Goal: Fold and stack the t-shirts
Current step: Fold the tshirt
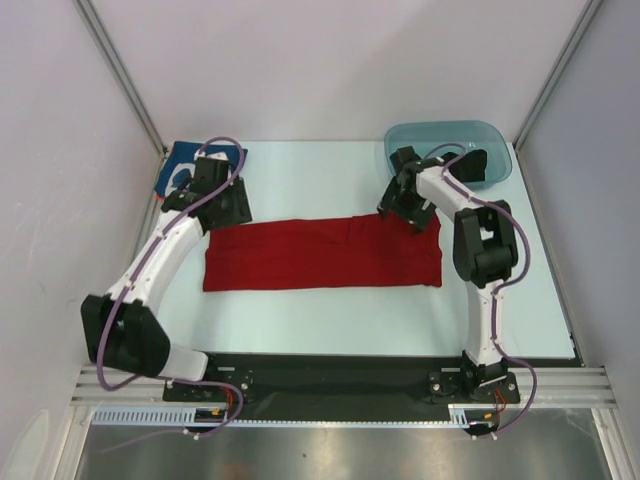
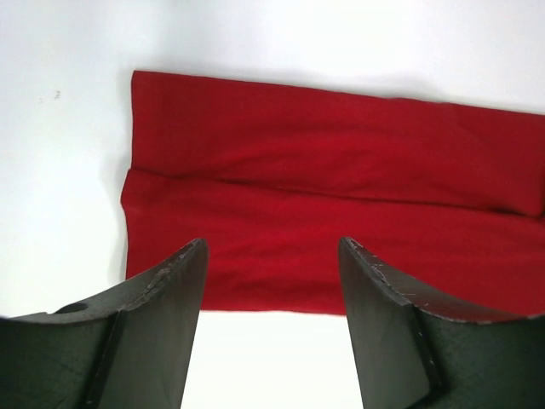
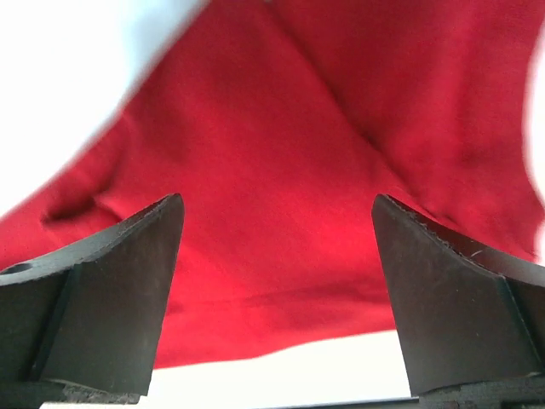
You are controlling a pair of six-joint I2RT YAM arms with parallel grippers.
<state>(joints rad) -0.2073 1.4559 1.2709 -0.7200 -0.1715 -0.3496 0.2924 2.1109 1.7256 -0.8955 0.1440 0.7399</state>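
Observation:
A bright red t-shirt (image 1: 320, 254) lies folded into a long flat strip across the middle of the table. My left gripper (image 1: 222, 208) hovers at its far left end, open and empty; the left wrist view shows the red cloth (image 2: 341, 187) just past the open fingers (image 2: 166, 315). My right gripper (image 1: 408, 212) is at the strip's far right end, open and empty, with red cloth (image 3: 281, 170) filling its view between the fingers (image 3: 119, 290). A blue t-shirt with white print (image 1: 185, 165) lies folded at the back left, partly hidden by the left arm. A black t-shirt lies in the teal tub.
A teal plastic tub (image 1: 450, 150) stands at the back right, behind the right arm. Grey walls and metal frame posts close in the table on three sides. The arm bases sit on a black plate (image 1: 330, 375) at the near edge.

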